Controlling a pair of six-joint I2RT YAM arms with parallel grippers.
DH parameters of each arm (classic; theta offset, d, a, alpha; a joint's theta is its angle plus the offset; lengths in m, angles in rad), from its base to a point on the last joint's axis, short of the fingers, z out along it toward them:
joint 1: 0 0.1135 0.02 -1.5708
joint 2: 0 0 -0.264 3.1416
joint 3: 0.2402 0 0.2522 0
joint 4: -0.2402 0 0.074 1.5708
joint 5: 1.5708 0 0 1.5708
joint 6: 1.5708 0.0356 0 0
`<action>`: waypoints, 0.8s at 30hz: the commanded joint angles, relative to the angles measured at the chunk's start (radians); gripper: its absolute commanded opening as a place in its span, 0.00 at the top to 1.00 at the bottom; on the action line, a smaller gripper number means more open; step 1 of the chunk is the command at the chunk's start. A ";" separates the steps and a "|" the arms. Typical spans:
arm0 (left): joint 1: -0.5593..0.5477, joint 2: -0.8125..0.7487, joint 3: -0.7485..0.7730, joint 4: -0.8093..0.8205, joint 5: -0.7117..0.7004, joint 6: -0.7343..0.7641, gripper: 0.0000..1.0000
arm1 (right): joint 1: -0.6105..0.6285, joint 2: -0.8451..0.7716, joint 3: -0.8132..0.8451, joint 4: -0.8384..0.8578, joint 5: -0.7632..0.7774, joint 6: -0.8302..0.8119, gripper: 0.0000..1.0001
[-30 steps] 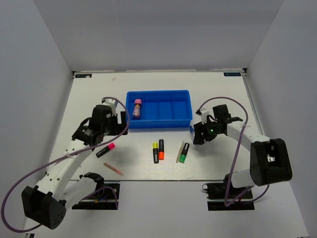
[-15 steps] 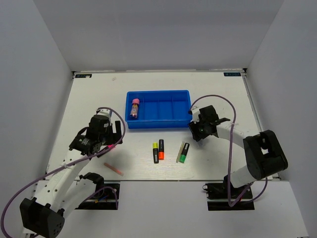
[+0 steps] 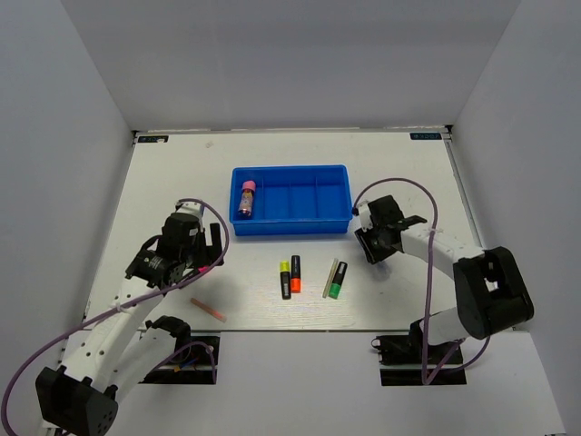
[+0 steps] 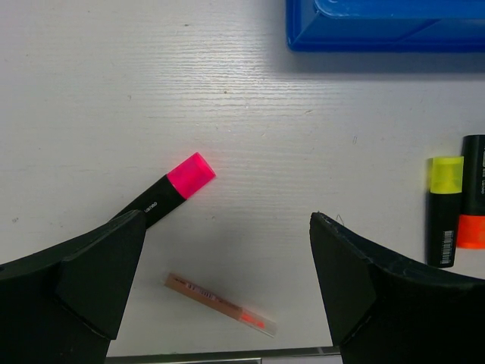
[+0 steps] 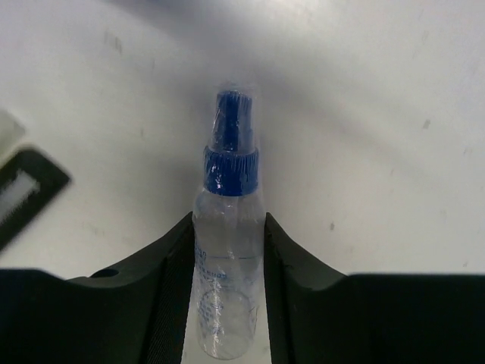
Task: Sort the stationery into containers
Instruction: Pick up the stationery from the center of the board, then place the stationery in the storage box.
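Note:
The blue tray (image 3: pixel 338 218) holds a pink-capped tube (image 3: pixel 247 198) in its left compartment. My left gripper (image 3: pixel 198 265) is open and empty, low over the table; in its wrist view (image 4: pixel 227 250) a black pink-tipped highlighter (image 4: pixel 170 189) lies by the left finger and the thin pink-orange stick (image 4: pixel 220 305) lies between the fingers. My right gripper (image 3: pixel 370 247) is shut on the clear blue-capped bottle (image 5: pixel 227 227), just right of the tray's front corner. Yellow (image 3: pixel 284 276), orange (image 3: pixel 295 275) and green (image 3: pixel 337 281) highlighters and the beige stick (image 3: pixel 329 278) lie in front of the tray.
The tray's front wall (image 4: pixel 386 38) shows at the top of the left wrist view, with the yellow highlighter (image 4: pixel 442 220) at the right. The pink-orange stick (image 3: pixel 208 309) lies near the table's front edge. White walls enclose the table on three sides.
My left arm has drawn back from the tray and come down over the pink-tipped highlighter. My right gripper has turned and shifted slightly by the tray's right corner.

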 commanded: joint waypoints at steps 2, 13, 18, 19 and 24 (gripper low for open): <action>0.005 -0.019 -0.015 0.008 -0.003 0.006 0.00 | -0.006 -0.102 0.089 -0.254 -0.107 -0.056 1.00; 0.008 0.014 -0.018 0.010 -0.033 -0.006 0.06 | 0.036 0.051 0.613 -0.708 -0.796 -0.305 1.00; 0.010 0.014 -0.029 0.012 -0.085 -0.009 0.21 | 0.101 0.343 0.944 -0.529 -0.737 -0.023 1.00; 0.008 0.013 -0.034 0.016 -0.092 -0.003 0.26 | 0.130 0.378 0.983 -0.497 -0.709 0.011 1.00; 0.019 0.034 -0.035 0.022 -0.138 0.025 0.42 | 0.181 0.639 1.294 -0.385 -0.501 0.267 1.00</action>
